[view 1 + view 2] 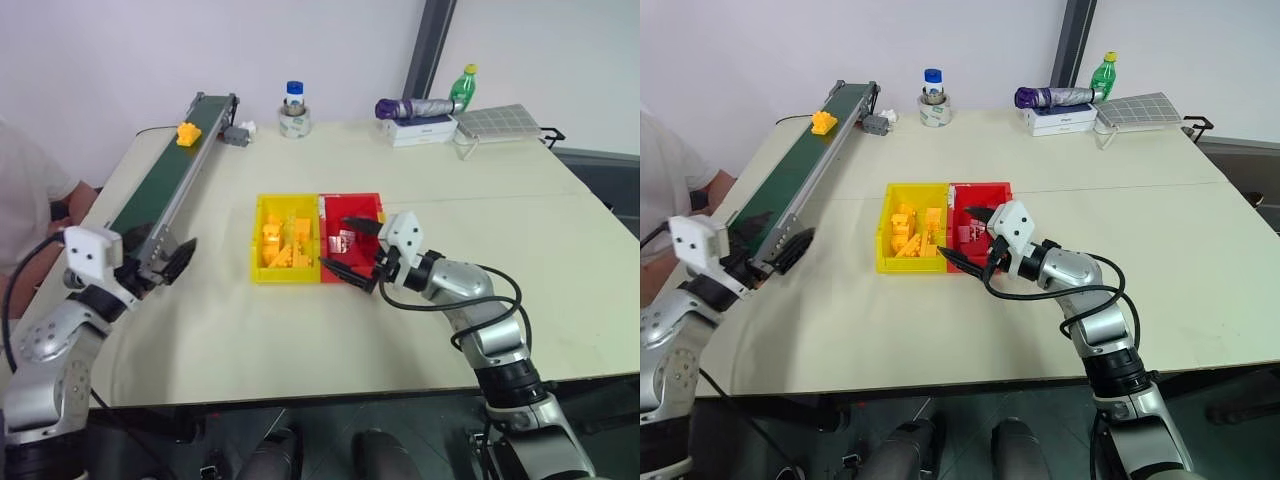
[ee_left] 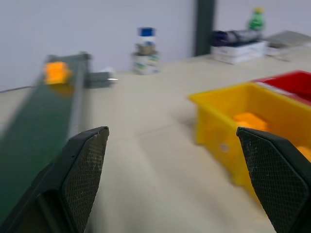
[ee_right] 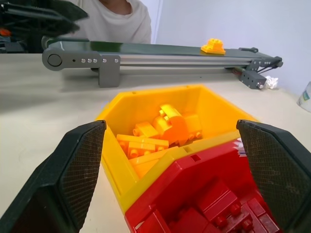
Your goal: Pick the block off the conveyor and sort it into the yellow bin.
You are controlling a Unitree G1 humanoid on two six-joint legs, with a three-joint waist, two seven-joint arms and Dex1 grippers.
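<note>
The block (image 1: 187,133) is a small yellow studded brick lying on the far end of the conveyor (image 1: 160,185), a dark green belt in a grey frame along the table's left side. The yellow bin (image 1: 285,276) sits mid-table and holds a heap of yellow bricks. My left gripper (image 1: 165,262) is open and empty beside the conveyor's near end, far short of the block (image 2: 56,72). My right gripper (image 1: 352,247) hovers open and empty at the near edge of the red tray, level with both trays (image 3: 146,104).
A red tray (image 1: 350,200) with red bricks is joined to the yellow bin's right side. At the back stand a blue-capped bottle (image 1: 294,108), a green bottle (image 1: 463,85), a white box (image 1: 420,130) and a flat grey panel (image 1: 495,122). A person in white (image 1: 25,190) sits left of the conveyor.
</note>
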